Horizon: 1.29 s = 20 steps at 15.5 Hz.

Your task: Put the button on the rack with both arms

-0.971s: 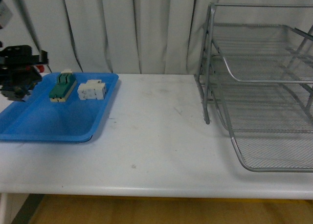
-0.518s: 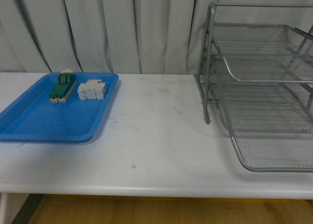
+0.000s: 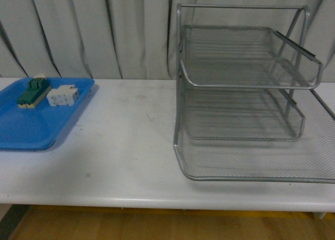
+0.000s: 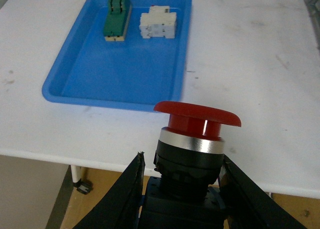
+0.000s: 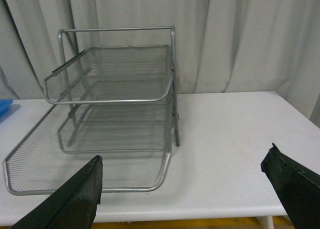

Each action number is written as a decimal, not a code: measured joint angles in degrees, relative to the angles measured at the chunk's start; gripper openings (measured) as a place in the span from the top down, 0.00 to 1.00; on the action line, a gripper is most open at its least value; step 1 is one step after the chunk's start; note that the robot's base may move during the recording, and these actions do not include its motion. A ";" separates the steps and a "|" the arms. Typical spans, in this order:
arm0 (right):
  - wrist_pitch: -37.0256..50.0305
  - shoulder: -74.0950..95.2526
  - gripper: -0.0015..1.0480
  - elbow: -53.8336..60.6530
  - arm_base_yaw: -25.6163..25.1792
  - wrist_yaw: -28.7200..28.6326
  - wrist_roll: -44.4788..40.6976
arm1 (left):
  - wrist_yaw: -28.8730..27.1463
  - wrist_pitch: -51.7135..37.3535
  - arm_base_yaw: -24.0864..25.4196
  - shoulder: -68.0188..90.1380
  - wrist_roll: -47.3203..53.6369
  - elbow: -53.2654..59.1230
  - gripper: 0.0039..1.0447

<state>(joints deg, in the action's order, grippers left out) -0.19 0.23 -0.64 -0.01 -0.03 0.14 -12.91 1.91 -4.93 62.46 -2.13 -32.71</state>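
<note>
My left gripper (image 4: 182, 181) is shut on the button (image 4: 195, 134): red mushroom cap, silver ring, black body. In the left wrist view it is held above the white table's near edge, short of the blue tray (image 4: 90, 89). The silver wire rack (image 3: 246, 98) stands on the right half of the table in the front view, and shows in the right wrist view (image 5: 115, 109). My right gripper (image 5: 185, 189) is open and empty, its fingers (image 5: 75, 201) wide apart near the table's edge, facing the rack. Neither arm shows in the front view.
The blue tray (image 3: 21, 130) sits at the table's left with a green block (image 3: 32, 91) and a white block (image 3: 63, 95) at its far end; both show in the left wrist view (image 4: 117, 20) (image 4: 159, 25). Grey curtains hang behind the table.
The front view has shifted: the tray now sits further left and more of the rack is in view. The left gripper seen at the left edge earlier has left that view.
</note>
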 joint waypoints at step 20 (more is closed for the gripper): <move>0.00 0.00 0.06 0.00 0.00 0.20 0.00 | 15.21 -7.04 -23.08 50.36 16.00 -34.05 0.62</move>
<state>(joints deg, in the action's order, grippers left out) -0.19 0.23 -0.64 -0.01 0.16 0.14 2.31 -5.13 -28.01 112.81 13.87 -66.76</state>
